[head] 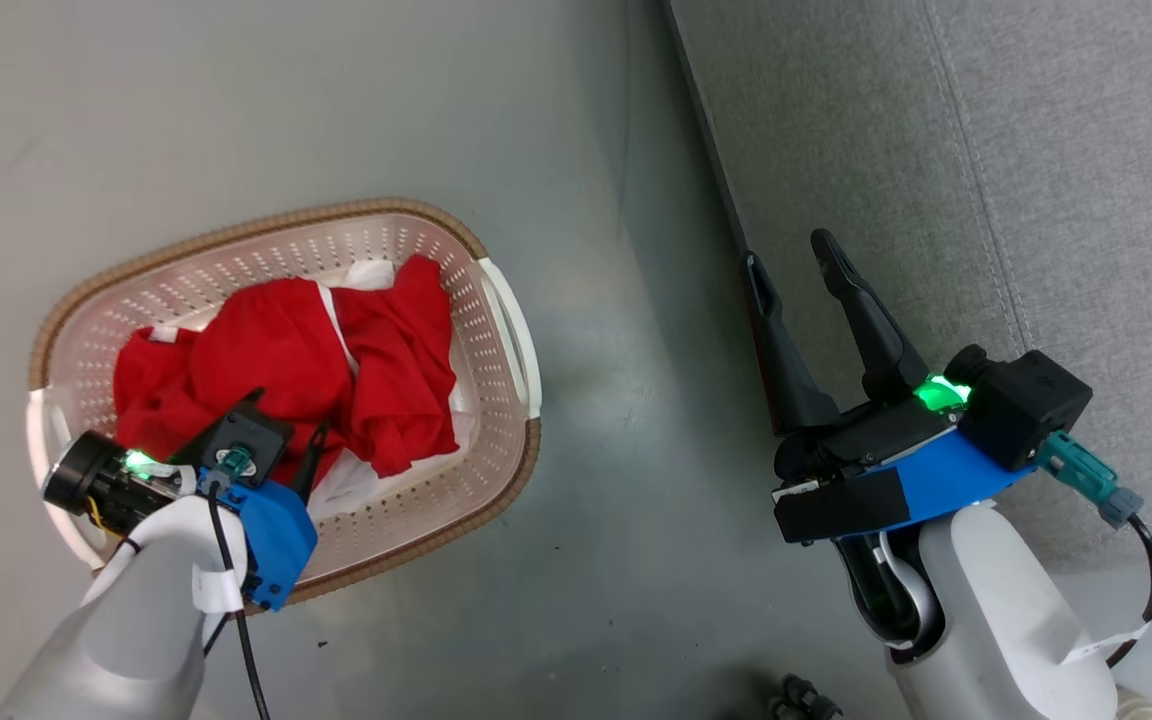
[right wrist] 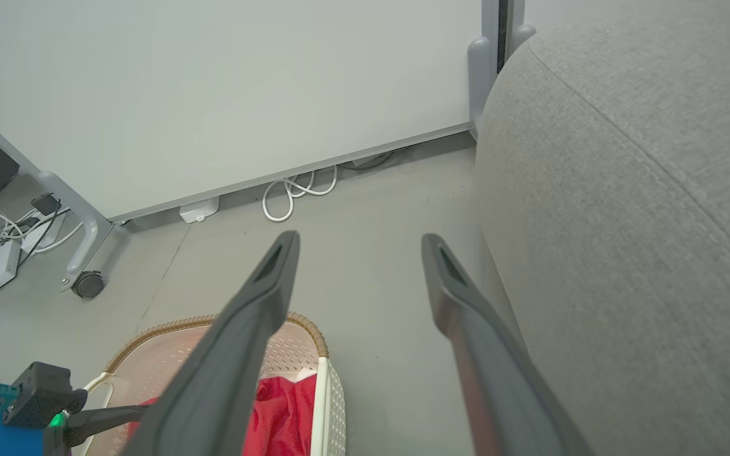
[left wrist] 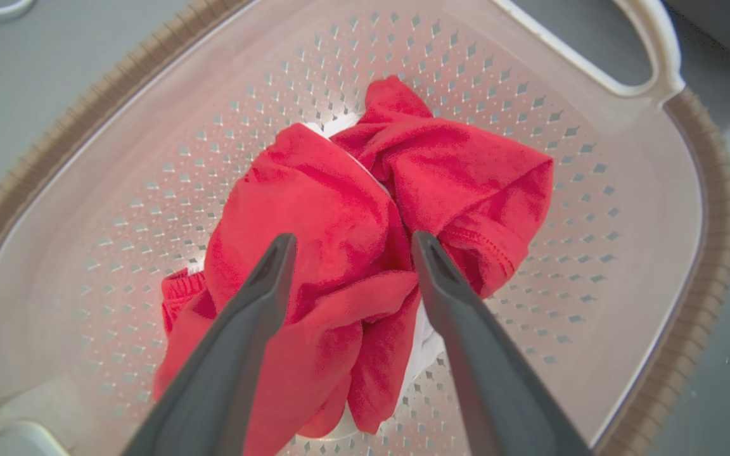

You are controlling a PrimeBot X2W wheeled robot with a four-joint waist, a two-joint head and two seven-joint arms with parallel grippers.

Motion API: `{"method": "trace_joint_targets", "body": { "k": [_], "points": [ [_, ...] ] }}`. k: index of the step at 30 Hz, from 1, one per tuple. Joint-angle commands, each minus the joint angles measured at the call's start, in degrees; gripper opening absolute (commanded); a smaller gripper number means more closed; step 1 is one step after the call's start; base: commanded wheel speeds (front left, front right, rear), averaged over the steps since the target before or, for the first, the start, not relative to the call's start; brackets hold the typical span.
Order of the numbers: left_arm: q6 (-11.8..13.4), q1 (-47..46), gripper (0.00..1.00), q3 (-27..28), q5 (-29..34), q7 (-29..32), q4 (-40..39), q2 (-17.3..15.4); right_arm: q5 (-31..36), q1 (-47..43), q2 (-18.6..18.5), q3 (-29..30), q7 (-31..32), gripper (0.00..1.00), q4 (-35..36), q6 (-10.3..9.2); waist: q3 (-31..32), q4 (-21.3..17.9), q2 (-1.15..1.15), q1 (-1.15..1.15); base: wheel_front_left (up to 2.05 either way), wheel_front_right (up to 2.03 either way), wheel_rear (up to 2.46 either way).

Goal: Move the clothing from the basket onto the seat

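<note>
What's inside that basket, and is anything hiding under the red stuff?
Crumpled red clothing lies in the basket, with white fabric showing at its edges. Whatever is beneath the heap, and the basket's floor under it, is covered.

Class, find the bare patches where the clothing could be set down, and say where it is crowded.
Free: the grey seat, bare beyond the right tool; the floor between basket and seat. Crowded: the basket's middle, heaped with clothing under the open left tool.
</note>
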State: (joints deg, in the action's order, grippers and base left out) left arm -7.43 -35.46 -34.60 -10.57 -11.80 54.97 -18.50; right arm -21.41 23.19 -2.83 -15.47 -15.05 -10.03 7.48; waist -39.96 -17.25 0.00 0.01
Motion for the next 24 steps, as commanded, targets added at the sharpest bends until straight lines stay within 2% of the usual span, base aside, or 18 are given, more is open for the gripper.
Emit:
{"method": "trace_joint_targets", "body": {
  "k": [1, 9, 18, 24],
  "points": [
    [0.0, -1.6, 1.00, -1.0, -0.4, 0.7, 0.8, -0.8, -0.6, 1.1, -0.1, -0.3, -0.2, 1.00, 0.4, 0.03, -2.0, -1.0, 0.00, -0.01, 0.00, 0.00, 0.00],
    [0.0, -6.8, 1.00, -6.3, 0.2, 6.1, 5.6, -3.1, -1.8, 1.8, -0.1, -1.5, -0.2, 1.00, 1.7, 0.02, -5.5, -1.5, 0.00, -0.01, 0.00, 0.00, 0.00],
    [0.1, -10.7, 1.00, -12.1, 5.1, 11.3, 9.7, -3.6, -3.0, 2.8, -0.1, -2.3, -0.2, 1.00, 2.6, 0.03, -7.6, -2.3, 0.00, -0.01, 0.00, 0.00, 0.00],
    [0.1, -12.4, 1.00, -15.5, 7.3, 12.8, 11.0, -3.6, -3.8, 3.1, -0.1, -2.8, -0.2, 1.00, 2.9, 0.03, -8.4, -2.7, 0.00, -0.01, 0.00, 0.00, 0.00]
  ]
}}
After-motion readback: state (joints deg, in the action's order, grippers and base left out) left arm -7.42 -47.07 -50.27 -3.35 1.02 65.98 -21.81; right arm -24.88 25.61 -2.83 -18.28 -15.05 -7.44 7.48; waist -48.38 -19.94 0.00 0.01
